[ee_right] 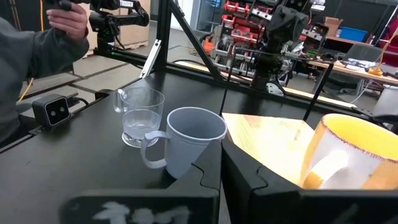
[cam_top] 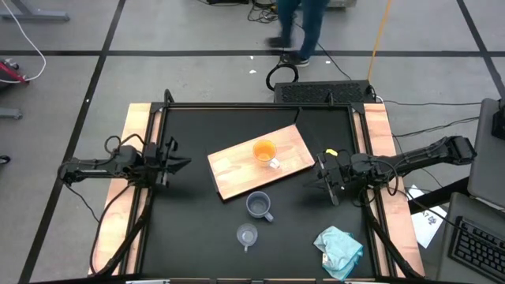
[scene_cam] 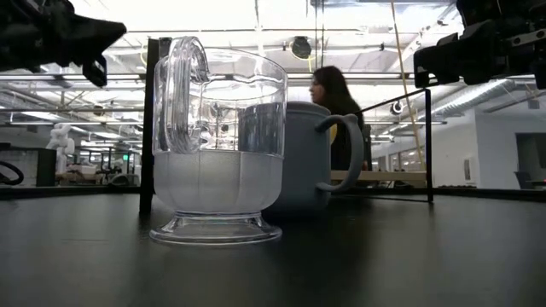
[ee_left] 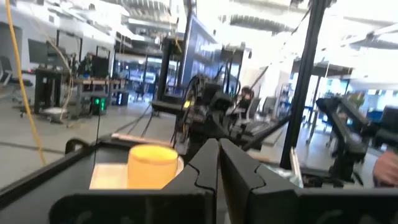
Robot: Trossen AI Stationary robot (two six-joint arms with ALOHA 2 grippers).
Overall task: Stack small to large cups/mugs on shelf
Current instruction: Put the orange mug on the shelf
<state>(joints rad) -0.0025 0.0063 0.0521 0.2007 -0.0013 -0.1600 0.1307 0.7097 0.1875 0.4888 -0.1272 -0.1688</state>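
Standing alone on shelf [cam_top: 237,170]: orange mug [cam_top: 263,150]; blue-grey mug [cam_top: 259,205], glass cup [cam_top: 247,234] remain on table [cam_top: 181,237]. Both claws pressed together, empty.

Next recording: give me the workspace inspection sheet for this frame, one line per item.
Surface: black tabletop with wood side rails.
Job's things: orange mug upright on the wood shelf board; blue-grey mug and clear glass cup on the tabletop, off the board.
Clutter: pale teal cloth near the right front corner.
Grippers: left gripper and right gripper both shut, empty, raised, apart from the mugs.
Cables: black loops along both arms; cords on the floor.
Surroundings: person walking behind the table.
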